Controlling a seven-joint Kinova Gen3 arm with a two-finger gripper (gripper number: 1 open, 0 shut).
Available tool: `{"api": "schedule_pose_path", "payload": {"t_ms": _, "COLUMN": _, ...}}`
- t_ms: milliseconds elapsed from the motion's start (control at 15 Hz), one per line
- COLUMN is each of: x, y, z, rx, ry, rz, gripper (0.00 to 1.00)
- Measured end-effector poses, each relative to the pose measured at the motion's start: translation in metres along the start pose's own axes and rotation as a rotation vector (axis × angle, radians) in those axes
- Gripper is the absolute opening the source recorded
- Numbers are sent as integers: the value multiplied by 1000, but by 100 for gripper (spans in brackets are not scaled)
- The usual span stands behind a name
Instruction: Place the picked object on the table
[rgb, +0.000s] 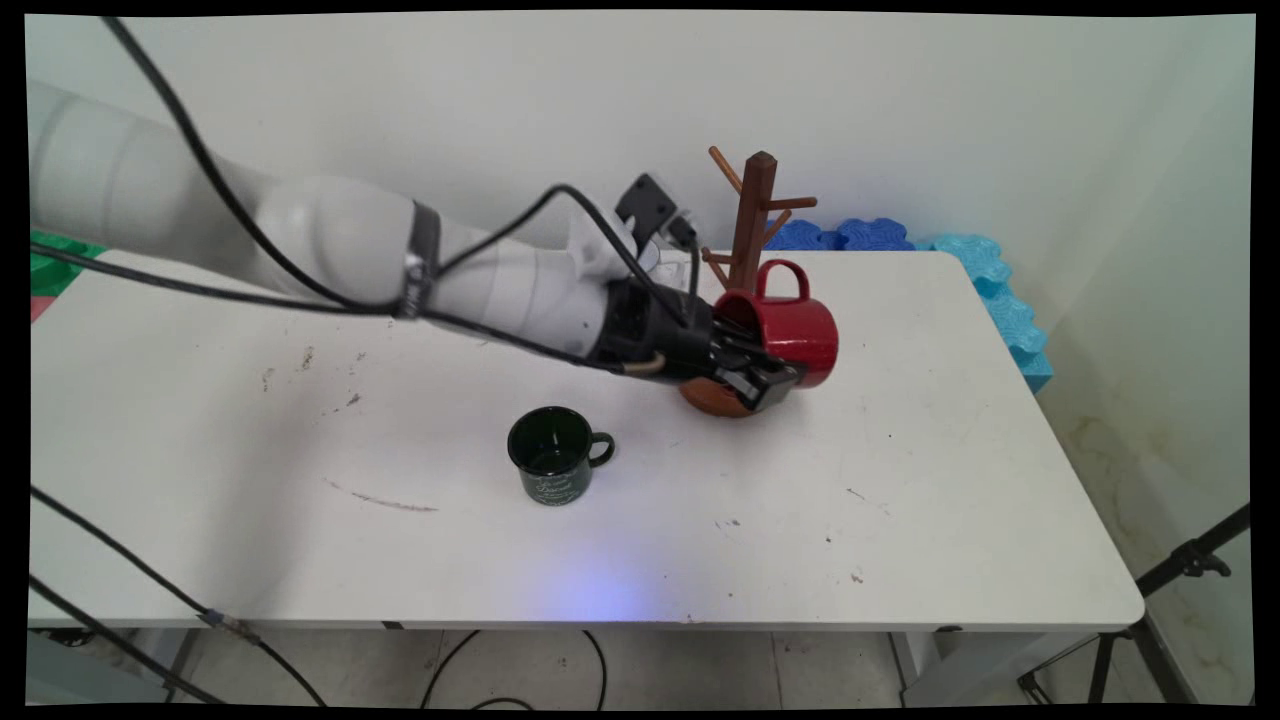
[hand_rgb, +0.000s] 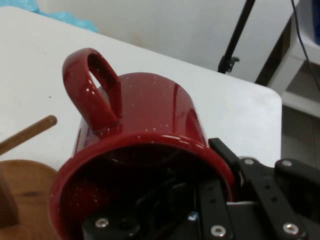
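Two mugs were in view. The gripper (rgb: 770, 378) was clamped on the rim of the red mug (rgb: 790, 330), one finger (hand_rgb: 165, 200) inside the mouth and the other against the outer wall. The mug lay on its side in the grip, handle up, raised just in front of the wooden mug tree (rgb: 752, 215) and over the tree's round base (rgb: 712, 397). The dark green mug (rgb: 553, 455) stood upright on the white table (rgb: 900, 500), well to the near left of the tree, handle pointing right.
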Motion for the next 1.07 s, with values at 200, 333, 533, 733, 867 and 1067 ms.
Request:
{"api": "schedule_pose_path", "payload": {"t_ms": 200, "x": 15, "y": -3, "z": -20, "rx": -4, "ry": -47, "rz": 49, "gripper": 0}}
{"api": "schedule_pose_path", "payload": {"t_ms": 333, "x": 22, "y": -6, "z": -31, "rx": -2, "ry": -75, "rz": 77, "gripper": 0}}
{"api": "schedule_pose_path", "payload": {"t_ms": 533, "x": 34, "y": -13, "z": -52, "rx": 7, "ry": -141, "rz": 142, "gripper": 0}}
{"api": "schedule_pose_path", "payload": {"t_ms": 733, "x": 45, "y": -21, "z": -71, "rx": 20, "ry": -209, "rz": 197, "gripper": 0}}
{"api": "schedule_pose_path", "payload": {"t_ms": 867, "x": 53, "y": -27, "z": -85, "rx": 29, "ry": -257, "rz": 236, "gripper": 0}}
{"api": "schedule_pose_path", "payload": {"t_ms": 1067, "x": 60, "y": -42, "z": -103, "rx": 52, "ry": -342, "rz": 292, "gripper": 0}}
